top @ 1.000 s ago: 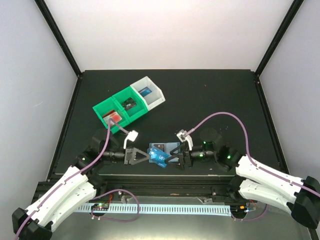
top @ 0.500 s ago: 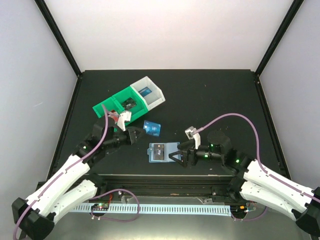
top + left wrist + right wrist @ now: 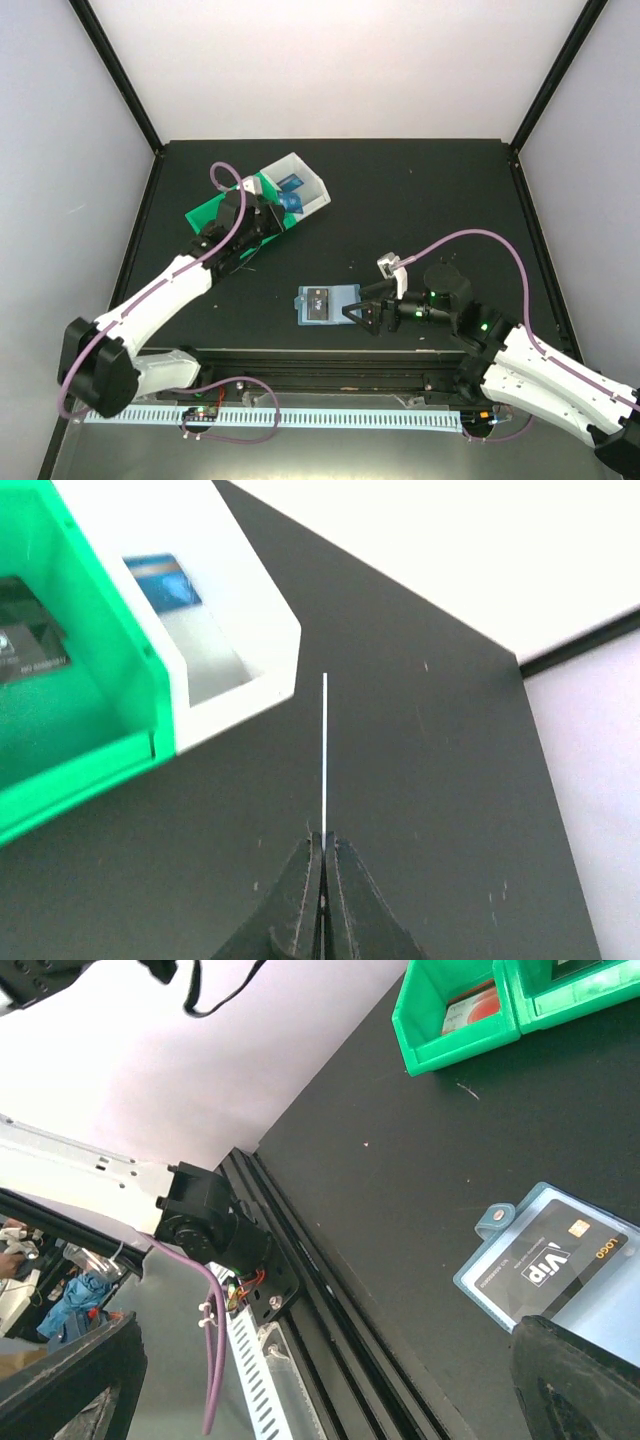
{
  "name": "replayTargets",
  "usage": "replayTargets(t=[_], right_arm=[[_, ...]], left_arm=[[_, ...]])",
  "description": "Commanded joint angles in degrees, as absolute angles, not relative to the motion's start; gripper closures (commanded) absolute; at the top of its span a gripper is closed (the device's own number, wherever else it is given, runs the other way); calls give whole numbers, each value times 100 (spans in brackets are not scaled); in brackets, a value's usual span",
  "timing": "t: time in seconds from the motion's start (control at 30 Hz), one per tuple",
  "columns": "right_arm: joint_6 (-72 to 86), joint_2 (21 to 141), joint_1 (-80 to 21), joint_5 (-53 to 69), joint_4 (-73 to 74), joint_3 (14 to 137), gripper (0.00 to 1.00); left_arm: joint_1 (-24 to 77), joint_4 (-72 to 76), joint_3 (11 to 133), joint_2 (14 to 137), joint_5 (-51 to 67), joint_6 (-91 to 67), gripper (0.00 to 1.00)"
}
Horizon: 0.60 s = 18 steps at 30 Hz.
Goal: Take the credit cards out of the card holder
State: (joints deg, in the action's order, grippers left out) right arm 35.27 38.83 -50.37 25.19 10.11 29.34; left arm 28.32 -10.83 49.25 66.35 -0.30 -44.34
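Observation:
The pale blue card holder (image 3: 325,302) lies flat near the table's front edge, with a black credit card (image 3: 562,1258) marked VIP inside it. My right gripper (image 3: 354,313) stands open just right of the holder, touching nothing; its fingers (image 3: 585,1380) frame the right wrist view. My left gripper (image 3: 276,205) is up at the bins, shut on a blue credit card (image 3: 291,201). The left wrist view shows that card edge-on as a thin white line (image 3: 325,750) beside the white bin's corner. The left gripper (image 3: 324,842) pinches its lower end.
A white bin (image 3: 235,620) holds a blue card (image 3: 163,581). Joined to it, a green bin (image 3: 70,730) holds a black card (image 3: 30,648). A further green bin (image 3: 455,1030) holds a red card (image 3: 478,1005). The table's front rail (image 3: 300,1260) lies near the holder.
My left arm pulled the blue card out of the holder and carried it up-left to the white bin. My right gripper let go of the holder, opened wide and drew back a little.

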Motion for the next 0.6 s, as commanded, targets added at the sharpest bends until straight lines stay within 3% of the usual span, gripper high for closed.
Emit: replayTargets(t=[0.0, 0.3, 0.57], right_arm=[[3518, 3851, -5019, 2383, 1088, 3169, 0], [3618, 3914, -5027, 2474, 989, 3206, 0], [3604, 3977, -5027, 2614, 1327, 3357, 0]], left_arm=[[2734, -205, 5487, 7253, -702, -4817, 98], [2669, -265, 6537, 8768, -891, -5378, 98], [2456, -1500, 7715, 9946, -1395, -5956, 98]])
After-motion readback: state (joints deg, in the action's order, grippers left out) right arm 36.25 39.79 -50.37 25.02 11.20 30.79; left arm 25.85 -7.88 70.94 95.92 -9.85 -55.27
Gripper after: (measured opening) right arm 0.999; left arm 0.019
